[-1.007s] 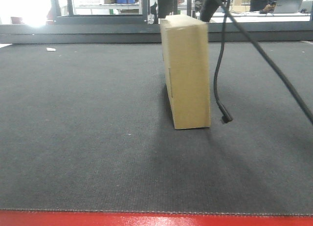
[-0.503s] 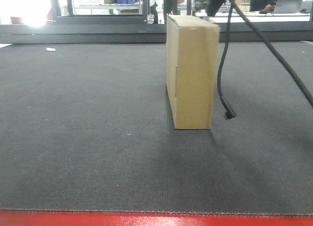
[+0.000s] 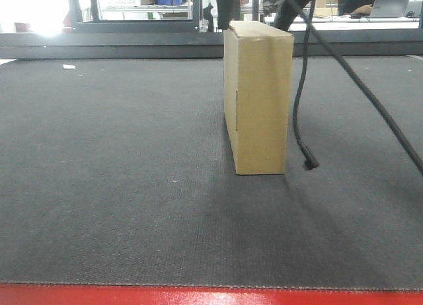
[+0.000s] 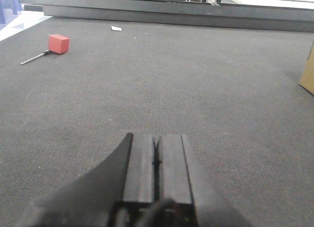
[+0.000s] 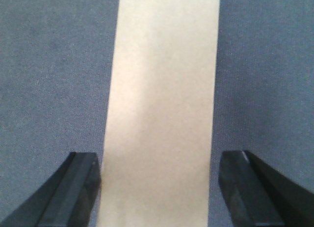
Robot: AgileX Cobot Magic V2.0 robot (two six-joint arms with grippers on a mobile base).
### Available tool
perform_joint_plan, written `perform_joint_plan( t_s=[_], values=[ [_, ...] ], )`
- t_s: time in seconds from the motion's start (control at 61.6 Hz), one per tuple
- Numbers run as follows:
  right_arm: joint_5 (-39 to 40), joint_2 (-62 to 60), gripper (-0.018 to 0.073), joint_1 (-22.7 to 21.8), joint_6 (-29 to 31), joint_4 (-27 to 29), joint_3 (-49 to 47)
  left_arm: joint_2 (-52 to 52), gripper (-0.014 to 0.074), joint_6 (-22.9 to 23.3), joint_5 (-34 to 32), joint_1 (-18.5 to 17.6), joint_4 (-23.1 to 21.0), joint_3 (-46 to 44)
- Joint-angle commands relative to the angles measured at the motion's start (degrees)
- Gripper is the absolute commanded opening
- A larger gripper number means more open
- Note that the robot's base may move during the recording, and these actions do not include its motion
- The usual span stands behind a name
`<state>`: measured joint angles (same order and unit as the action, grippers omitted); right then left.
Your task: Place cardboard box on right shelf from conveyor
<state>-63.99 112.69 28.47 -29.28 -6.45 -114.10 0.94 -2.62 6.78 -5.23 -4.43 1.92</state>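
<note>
Right wrist view looks straight down on the thin top of the cardboard box. The right gripper has its two fingers wide apart, one at the lower left of the frame and one at the lower right, with the box top between them. They are not squeezing it yet.

Front view shows the box standing up on its end, just right of the middle, on the gray conveyor. A second ago its top leaned a bit further left. Then its top tipped back to the right. Now it sits straight. The black cable hanging beside it has swung too. I think the right arm bumped the box a little while lining up, and the grab comes next.

Left wrist view shows the left gripper with its fingers pressed together, low over the belt. It holds nothing.

A shelf shows in the background of the front view.
</note>
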Motion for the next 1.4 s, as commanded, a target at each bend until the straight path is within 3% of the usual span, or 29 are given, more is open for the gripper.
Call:
perform_joint_plan(
  t_s=[0.0,0.633,0.731,0.844,0.909,1.104,1.234,1.38],
  values=[
    [3.54,-3.29,0.0592,-0.30,0.55,-0.56,-1.46,0.58,-0.0116,-0.01,-4.88,0.14,-0.34,0.35],
    [3.48,-2.96,0.0582,-0.30,2.57,1.83,5.49,0.58,-0.0116,-0.01,-4.88,0.14,-0.34,0.35],
    [2.97,-2.96,0.0484,-0.30,3.53,1.92,5.49,0.58,-0.0116,-0.01,-4.88,0.14,-0.34,0.35],
    [2.84,-3.75,0.0272,-0.30,3.58,1.86,5.30,0.58,-0.0116,-0.01,-4.88,0.14,-0.34,0.35],
    [3.22,-4.93,0.0206,-0.30,3.58,1.20,5.13,0.58,-0.0116,-0.01,-4.88,0.14,-0.34,0.35],
    [4.08,-11.35,0.0203,-0.30,4.75,-4.08,5.21,0.58,-0.0116,-0.01,-4.88,0.14,-0.34,0.35],
    [4.15,-15.87,0.0203,-1.38,6.61,-4.47,6.12,0.58,-0.0116,-0.01,-4.88,0.14,-0.34,0.35],
    [7.55,-24.24,0.0203,-3.60,8.66,-5.23,14.38,0.58,-0.0116,-0.01,-4.88,0.14,-0.34,0.35]
  ],
)
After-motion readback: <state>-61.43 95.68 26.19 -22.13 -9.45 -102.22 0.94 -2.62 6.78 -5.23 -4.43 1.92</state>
